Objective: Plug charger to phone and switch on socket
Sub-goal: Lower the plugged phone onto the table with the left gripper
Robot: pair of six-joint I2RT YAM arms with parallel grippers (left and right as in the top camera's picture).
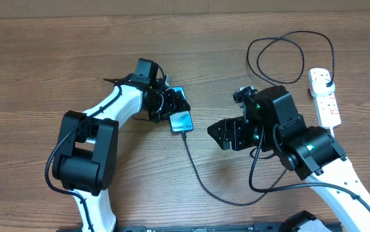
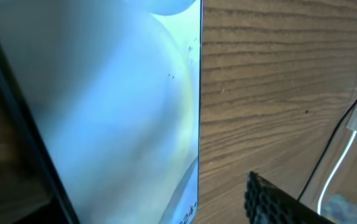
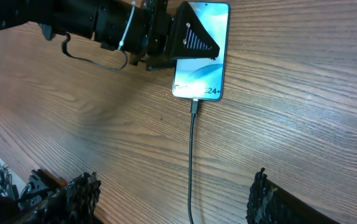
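Even bright light; phone (image 2: 104, 112) blurred close-up.

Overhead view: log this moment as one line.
charger: plugged into phone | left fingers: open at phone | right fingers: open, empty | power strip: untouched

The worktop (image 1: 37, 58) is mid-brown wood with fine, darker grain lines running along it. The phone (image 1: 181, 120) glows light blue to teal, with soft paler swirls across the screen, a dark bezel and dark lettering near one short edge; the left wrist view shows a faint yellowish streak in the blue. The charger (image 1: 201, 185) is a thin black cable. The socket (image 1: 325, 96) is white with small red markings. The left arm (image 1: 117, 106) and right arm (image 1: 340, 183) have white links and black joints. The left hand (image 1: 171, 104) and right hand (image 1: 218, 134) are black, and the right hand's fingers (image 3: 79, 193) show a ribbed, bumpy pattern. Small green lights (image 1: 258, 103) shine on the right arm's black housing.
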